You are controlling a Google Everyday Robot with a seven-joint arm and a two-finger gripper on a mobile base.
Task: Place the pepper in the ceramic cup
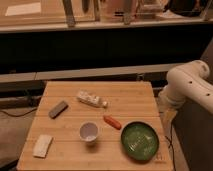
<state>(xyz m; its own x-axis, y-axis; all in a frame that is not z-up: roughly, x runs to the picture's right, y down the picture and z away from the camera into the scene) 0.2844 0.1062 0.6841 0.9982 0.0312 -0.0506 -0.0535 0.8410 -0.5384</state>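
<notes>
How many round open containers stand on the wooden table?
2. The ceramic cup stands at the front middle, left of the pepper; the green bowl stands at the front right. None seems hidden. The gripper is in view, at the end of the arm at the right.

Robot lab workspace.
A wooden table (131, 95) stands before a long dark bench (100, 50); a white robot arm (190, 82) enters at right, its gripper within the frame.
</notes>
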